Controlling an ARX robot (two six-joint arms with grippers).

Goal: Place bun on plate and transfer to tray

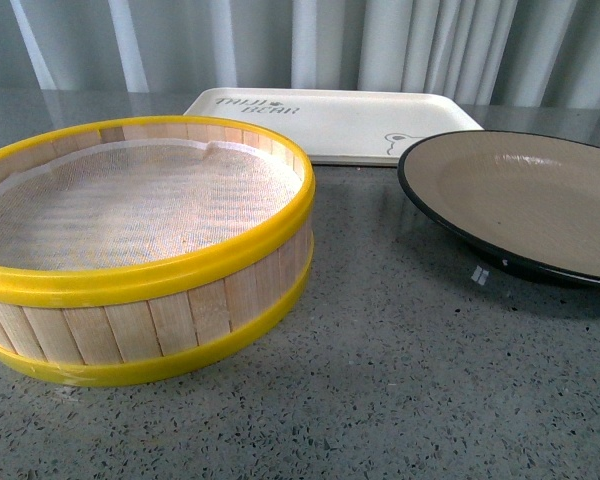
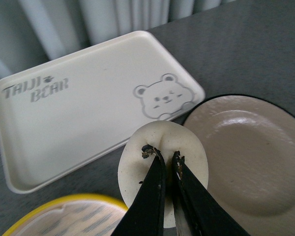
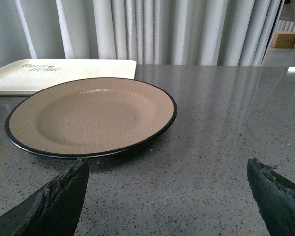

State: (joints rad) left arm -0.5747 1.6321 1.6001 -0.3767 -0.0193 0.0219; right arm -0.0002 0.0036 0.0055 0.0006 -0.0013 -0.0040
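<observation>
The left pincer grips the bun: its two dark fingers stand close together, pinched into the top of the cream-white bun, which hangs in that grip over the spot where the tray's near right corner, the plate's left edge and the steamer basket's far rim come near one another. In the left wrist view the bun overlaps the black rim of the plate and sits just beside the bear drawing on the tray, with a slice of the basket's yellow rim showing close by. On the grey speckled bench the front view shows the layout: the round steamer basket, with wooden slats, yellow bands and a white mesh liner, stands at the near left. The flat cream tray lies far behind it, its dark lettering toward the left. The wide, shallow plate sits at the right, grey-beige inside, close to the tray's right end but apart from the basket. The right pincer is spread wide with nothing between its fingers, low over the bench on the near right side of the plate, facing it. Pale curtains hang along the far edge.
</observation>
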